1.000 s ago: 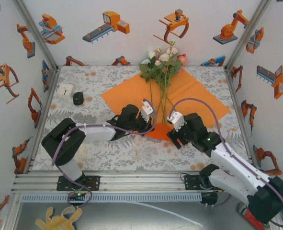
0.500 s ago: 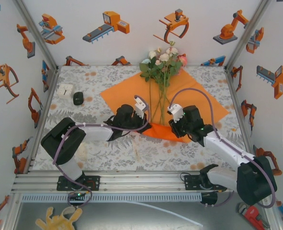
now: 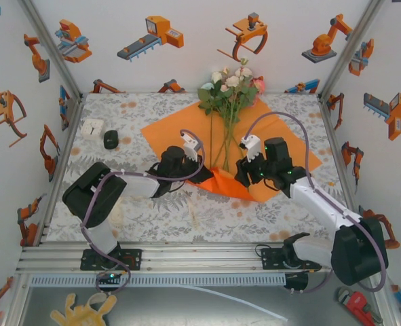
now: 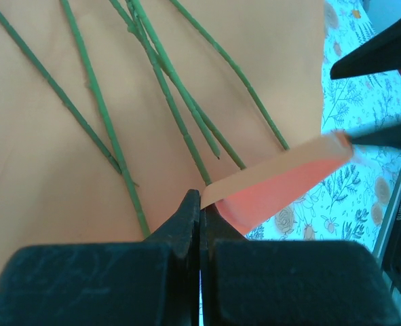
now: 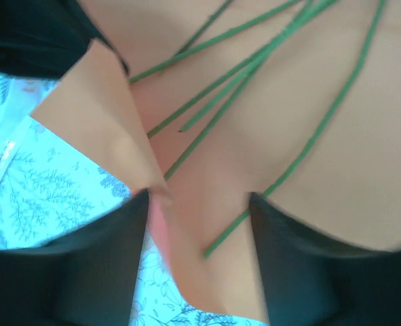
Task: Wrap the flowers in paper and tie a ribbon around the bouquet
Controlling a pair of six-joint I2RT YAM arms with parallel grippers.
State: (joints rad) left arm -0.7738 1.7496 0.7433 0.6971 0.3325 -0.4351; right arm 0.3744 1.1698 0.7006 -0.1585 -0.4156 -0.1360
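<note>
top external: flowers (image 3: 228, 87) lie far-centre on the paper (image 3: 169, 132), stems running nearward; left gripper (image 3: 201, 171) and right gripper (image 3: 241, 176) meet at its lifted near corner | left wrist: left gripper (image 4: 200, 204) clamped shut on the paper (image 4: 51, 170) edge | right wrist: right gripper (image 5: 199, 200) jaws apart, straddling the fold, gripping nothing | advice: hold the left pinch firm, close right on paper only, clear of stems (image 5: 254, 61), then roll across.

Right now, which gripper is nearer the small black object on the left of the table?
Left. The left gripper, shut on the paper at its folded edge, lies right of the black object; the right gripper is farther right, beyond the flower stems.
</note>
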